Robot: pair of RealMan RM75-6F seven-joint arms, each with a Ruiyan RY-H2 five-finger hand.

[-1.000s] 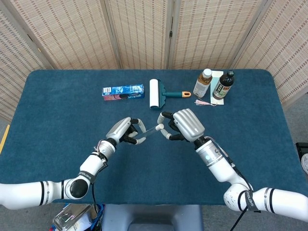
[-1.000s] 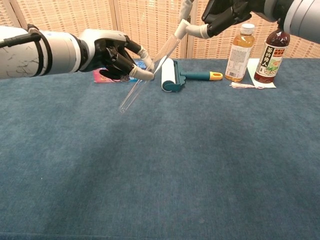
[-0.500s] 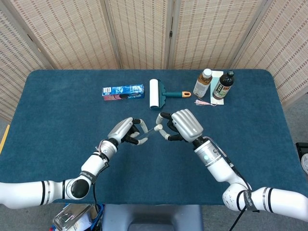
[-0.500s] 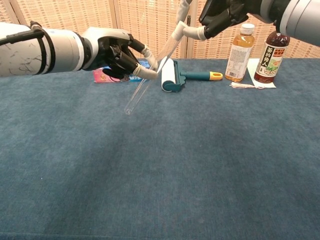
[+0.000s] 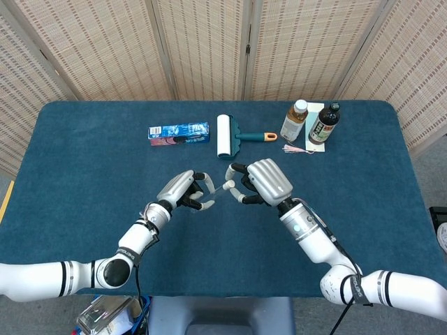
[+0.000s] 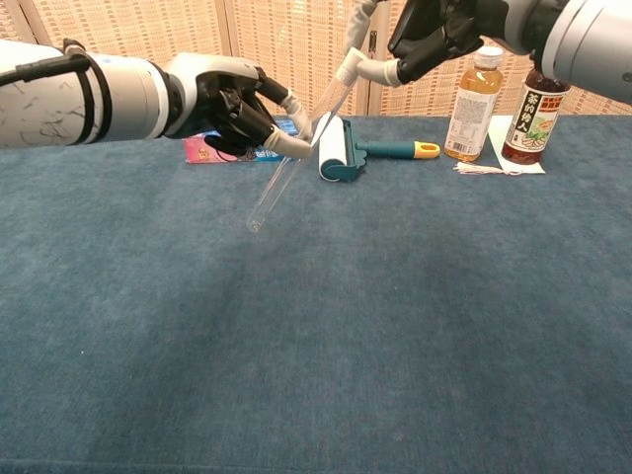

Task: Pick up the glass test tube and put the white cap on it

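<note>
My left hand (image 5: 183,190) (image 6: 237,104) pinches the clear glass test tube (image 6: 289,168) near its middle, above the table. The tube slants, closed end low at the left, open end high at the right. At that upper end sits the white cap (image 6: 347,72) (image 5: 228,185), pinched by my right hand (image 5: 260,181) (image 6: 444,25). In the head view the tube (image 5: 216,191) spans the short gap between the two hands. Whether the cap is seated on the tube's mouth cannot be made out.
Along the far side of the blue table (image 5: 84,160) lie a blue box (image 5: 179,132), a lint roller with a teal handle (image 5: 232,135), a tea bottle (image 5: 294,120), a dark bottle (image 5: 325,123) on a white sheet, and a small pink tassel (image 5: 296,147).
The left hand drifted slightly right and the right hand slightly left, closer together. The tube turned a little steeper, its lower end swinging right, and the cap stays at its upper end.
</note>
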